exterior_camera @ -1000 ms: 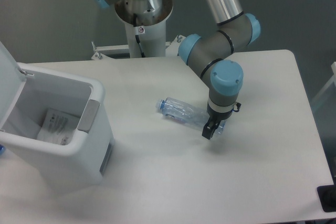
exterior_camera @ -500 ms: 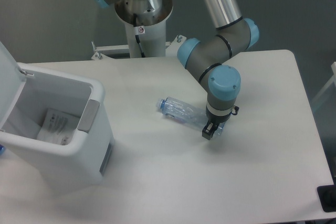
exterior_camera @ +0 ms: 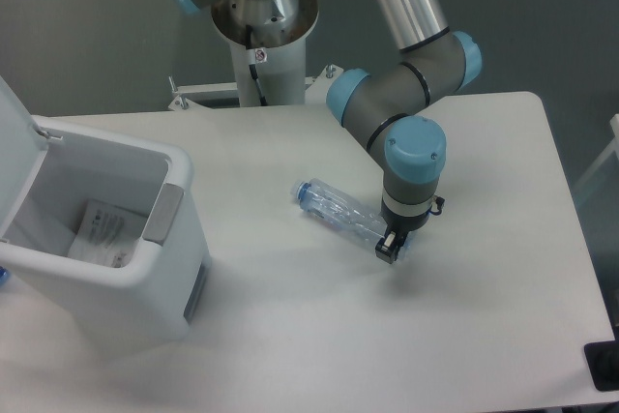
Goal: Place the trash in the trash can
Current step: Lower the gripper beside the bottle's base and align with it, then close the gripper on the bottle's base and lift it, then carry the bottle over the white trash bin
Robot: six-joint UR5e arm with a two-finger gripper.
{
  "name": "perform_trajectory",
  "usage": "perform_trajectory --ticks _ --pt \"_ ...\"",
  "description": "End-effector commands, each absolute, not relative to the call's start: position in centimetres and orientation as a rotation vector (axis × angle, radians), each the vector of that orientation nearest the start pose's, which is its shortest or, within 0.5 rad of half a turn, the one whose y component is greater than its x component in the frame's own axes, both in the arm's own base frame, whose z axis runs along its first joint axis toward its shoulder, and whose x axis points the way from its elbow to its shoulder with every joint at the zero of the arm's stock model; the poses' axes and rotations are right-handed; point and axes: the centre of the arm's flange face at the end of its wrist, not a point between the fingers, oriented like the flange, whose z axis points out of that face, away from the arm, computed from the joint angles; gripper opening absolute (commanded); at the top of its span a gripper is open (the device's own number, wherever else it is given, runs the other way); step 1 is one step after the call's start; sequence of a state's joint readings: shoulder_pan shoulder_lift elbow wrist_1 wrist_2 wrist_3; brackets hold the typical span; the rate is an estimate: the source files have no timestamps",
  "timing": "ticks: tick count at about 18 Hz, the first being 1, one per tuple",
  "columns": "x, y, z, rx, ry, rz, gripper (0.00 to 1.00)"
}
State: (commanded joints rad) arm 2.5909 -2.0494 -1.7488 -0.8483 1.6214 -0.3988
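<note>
Mid-table, gripper [exterior_camera: 388, 247] clamped on bottle [exterior_camera: 340, 215] base; light, springy, slick — probably best pinched across the crushed body.

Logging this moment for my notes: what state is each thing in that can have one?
Boxy white plastic trash can: upright, hinged lid open.
Crumpled white plastic wrapper: lying inside the can.
Crushed clear plastic bottle: lying on its side on the white table, outside the can.
Two-finger gripper: down at the bottle's base end; grip unclear.
</note>
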Motion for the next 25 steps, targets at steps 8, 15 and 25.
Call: perform_trajectory --ticks 8,15,25 --pt "-47.0 46.9 26.2 -2.292 -1.885 0.154 0.48" --pt "-46.8 53.1 35.7 -2.194 -1.657 0.052 0.48" --pt "-41.3 55.2 48.3 -2.213 -1.106 -0.149 0.48"
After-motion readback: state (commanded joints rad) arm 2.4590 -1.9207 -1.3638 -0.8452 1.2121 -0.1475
